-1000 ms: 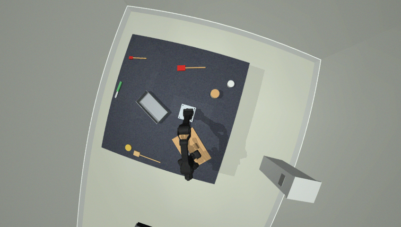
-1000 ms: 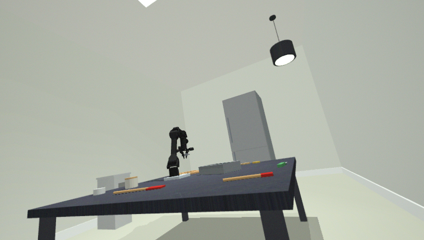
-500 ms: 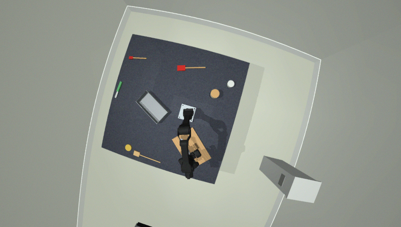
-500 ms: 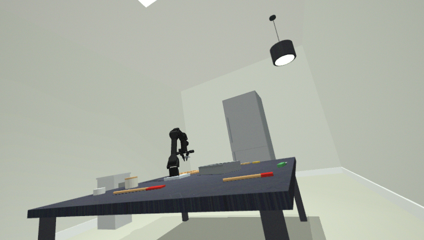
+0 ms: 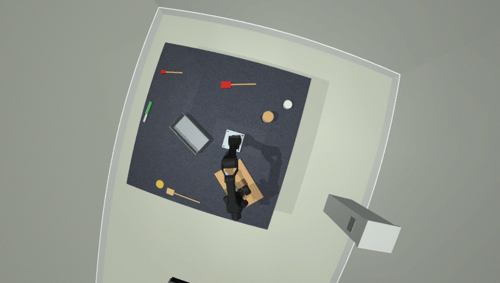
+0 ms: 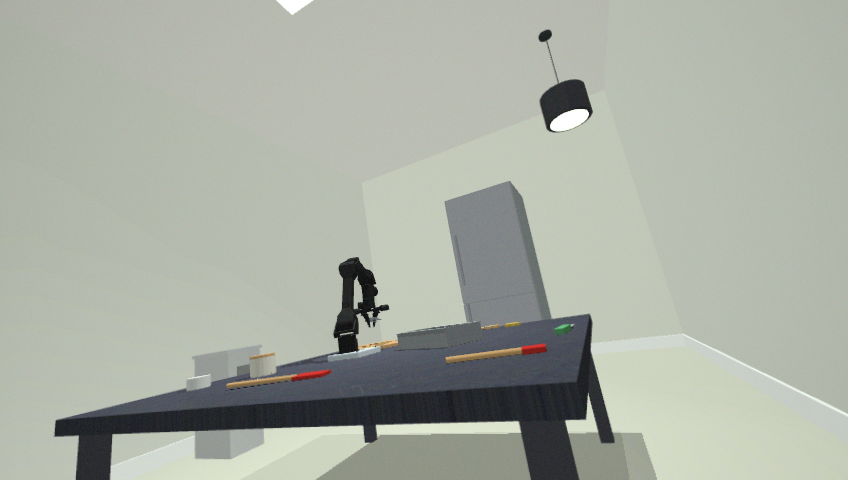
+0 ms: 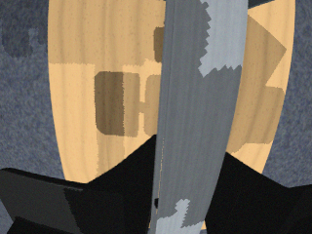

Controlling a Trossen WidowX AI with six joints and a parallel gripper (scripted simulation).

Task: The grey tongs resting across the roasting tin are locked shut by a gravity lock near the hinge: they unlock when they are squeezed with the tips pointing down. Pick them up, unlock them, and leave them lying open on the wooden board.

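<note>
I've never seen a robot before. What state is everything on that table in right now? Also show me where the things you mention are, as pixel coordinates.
Gripper (image 6: 372, 324) (image 7: 178, 143): closed on the tongs
Grey tongs (image 6: 374, 319) (image 7: 197, 112): held above the board; locked or unlocked, cannot tell
Wooden board (image 5: 251, 189) (image 7: 73, 97): lying flat
Roasting tin (image 5: 191, 134) (image 6: 437, 339): upright, tongs off it
Green-handled tool (image 5: 148, 107) (image 6: 562, 328): lying flat
</note>
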